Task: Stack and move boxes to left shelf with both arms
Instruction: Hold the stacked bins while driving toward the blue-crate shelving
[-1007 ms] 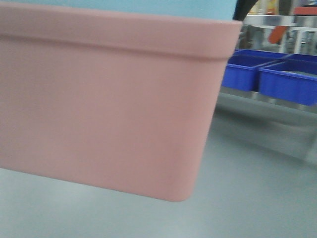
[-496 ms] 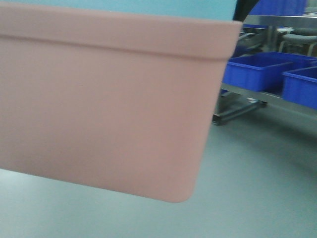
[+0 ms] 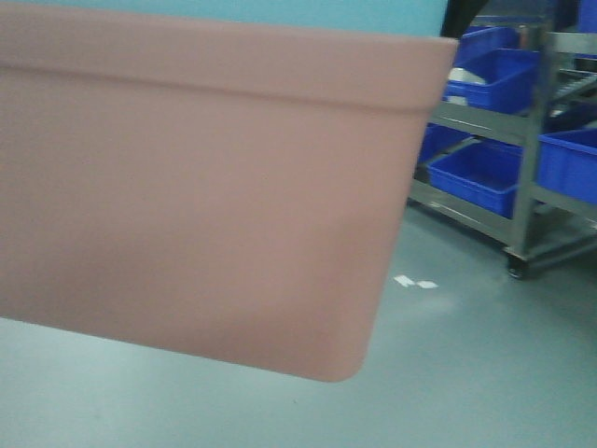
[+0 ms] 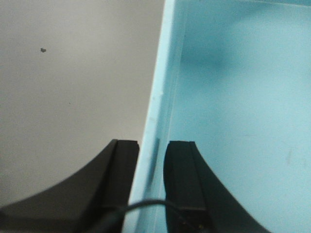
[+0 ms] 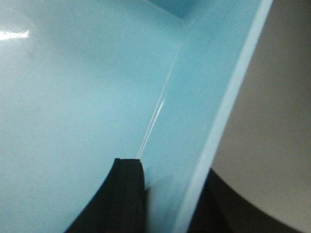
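Stack: the pink tub point(image 3: 196, 187) fills most of the front view, with the light blue tub point(image 3: 280, 14) nested inside it; only a strip of blue shows above the pink rim.
Where it is: the pair hangs in the air above the grey floor point(image 3: 485, 373), close in front of the camera, its bottom edge tilted down toward the right.
Left tool: the left tool point(image 4: 151, 145) is clamped on one side wall of the light blue tub, one black finger outside the rim and one inside.
Right tool: the right tool point(image 5: 170, 174) grips the opposite wall the same way; the inner finger lies flat on the blue wall, and the outer one shows only as a dark shape past the rim.
Step in hand: by my reading, the carry, with stacking done and placing not yet begun.
Left shelf: I cannot pick it out. A steel rack point(image 3: 532, 140) with dark blue bins point(image 3: 490, 79) stands to the right, well apart from the stack, and a dark caster wheel shows at its foot.
Doing it well: both arms should move as one, with the spacing between them fixed, so the thin walls neither bow nor slip. The grip appears to be on the blue tub only, so level the stack and avoid jerks, or the pink tub could drop away.
Watch for: the stack blocks most of the forward view, so the approach needs care. White scraps point(image 3: 415, 282) lie on the floor near the rack.
Writing: no brand, label or lettering can be read on either tub or on the bins.
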{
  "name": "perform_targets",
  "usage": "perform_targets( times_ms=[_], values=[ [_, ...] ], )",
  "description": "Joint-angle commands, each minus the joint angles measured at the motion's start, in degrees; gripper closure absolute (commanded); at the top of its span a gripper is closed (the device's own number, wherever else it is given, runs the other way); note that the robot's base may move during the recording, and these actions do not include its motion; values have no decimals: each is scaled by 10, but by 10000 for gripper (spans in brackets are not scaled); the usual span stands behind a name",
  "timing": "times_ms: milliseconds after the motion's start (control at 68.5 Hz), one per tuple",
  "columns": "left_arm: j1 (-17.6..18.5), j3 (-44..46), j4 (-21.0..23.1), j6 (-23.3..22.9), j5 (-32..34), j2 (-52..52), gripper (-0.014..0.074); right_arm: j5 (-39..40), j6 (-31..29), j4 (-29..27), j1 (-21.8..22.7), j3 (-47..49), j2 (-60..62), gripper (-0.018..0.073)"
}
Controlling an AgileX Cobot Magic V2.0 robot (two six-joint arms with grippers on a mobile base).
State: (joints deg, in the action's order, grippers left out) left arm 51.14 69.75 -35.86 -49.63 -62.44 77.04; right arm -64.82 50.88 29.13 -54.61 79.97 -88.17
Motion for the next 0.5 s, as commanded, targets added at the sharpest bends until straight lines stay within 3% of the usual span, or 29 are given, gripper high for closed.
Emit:
perform_targets(
  times_ms=[0,481],
  values=[
    [31,25,55,16,160,-17,608,157,11,13,-11,29,17,503],
    [31,25,55,16,160,-17,608,152,11,13,-11,29,17,503]
  ],
)
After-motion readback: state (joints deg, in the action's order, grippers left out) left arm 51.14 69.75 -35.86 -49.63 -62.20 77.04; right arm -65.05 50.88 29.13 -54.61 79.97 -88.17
